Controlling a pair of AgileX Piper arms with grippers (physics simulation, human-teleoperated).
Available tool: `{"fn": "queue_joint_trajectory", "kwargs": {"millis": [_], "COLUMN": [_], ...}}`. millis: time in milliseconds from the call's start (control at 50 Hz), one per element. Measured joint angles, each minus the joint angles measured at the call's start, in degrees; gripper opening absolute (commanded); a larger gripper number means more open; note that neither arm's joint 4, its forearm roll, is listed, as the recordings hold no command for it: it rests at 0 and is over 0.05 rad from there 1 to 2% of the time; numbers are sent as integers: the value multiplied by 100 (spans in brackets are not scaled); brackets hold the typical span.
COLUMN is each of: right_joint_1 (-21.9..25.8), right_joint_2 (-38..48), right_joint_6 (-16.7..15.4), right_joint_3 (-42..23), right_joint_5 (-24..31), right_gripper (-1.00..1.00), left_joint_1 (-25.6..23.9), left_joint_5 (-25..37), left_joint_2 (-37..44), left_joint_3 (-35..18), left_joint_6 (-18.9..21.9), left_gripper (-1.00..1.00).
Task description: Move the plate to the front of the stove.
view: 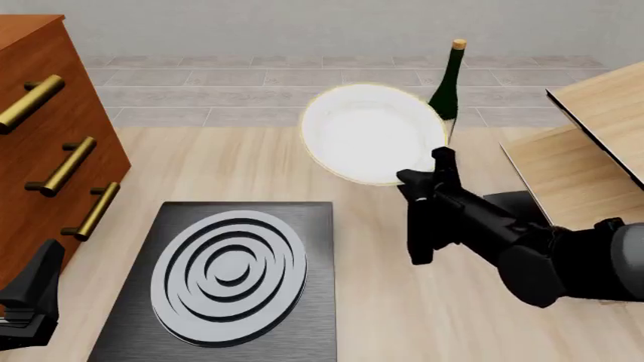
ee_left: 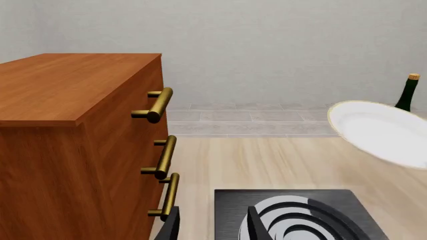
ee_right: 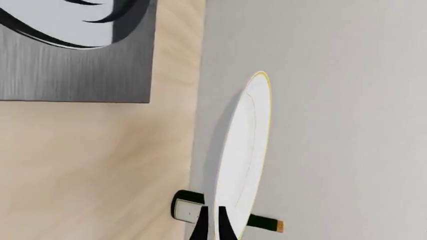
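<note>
In the left wrist view, the plate [ee_left: 380, 131] shows as a round, shallow white dish with a thin gold-yellow rim, held tilted in the air above the wooden table [ee_left: 267, 160]. A dark green bottle [ee_left: 405, 92] stands behind it. The stove [ee_left: 293, 215], a black slab with silver-grey rings, lies close below, beside a brown drawer cabinet [ee_left: 73, 140] with three brass handles. The left gripper [ee_left: 212, 225] shows two dark fingertips set apart, with nothing between them.

In the front view, the plate [view: 372, 132] hangs lifted and tilted beyond the far right corner of the stove [view: 226, 279], its face turned toward the camera, partly covering the bottle [view: 448, 79]. The right gripper [view: 427, 181] is clamped on the plate's near edge. The left gripper [view: 30, 298] rests low by the cabinet [view: 41, 136]. A pale wooden box [view: 593, 143] stands at the right; what it holds cannot be seen.

In the right wrist view, the plate [ee_right: 243, 150] appears edge-on, thin and slightly dished, with the right gripper's fingertips [ee_right: 215, 227] closed on its rim. The bottle [ee_right: 193, 210] lies behind it, and the stove [ee_right: 73, 50] sits well apart.
</note>
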Motion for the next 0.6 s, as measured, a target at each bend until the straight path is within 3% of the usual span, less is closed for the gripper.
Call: {"fn": "queue_joint_trajectory", "kwargs": {"millis": [600], "right_joint_1": [578], "right_joint_2": [-164], "right_joint_6": [154], "right_joint_3": [-1402], "right_joint_5": [1947], "right_gripper": [-100], "left_joint_1": [0], "left_joint_5": [0], "left_joint_2": [0], "left_joint_3": [0], "left_joint_6": [0], "left_gripper": [100]}}
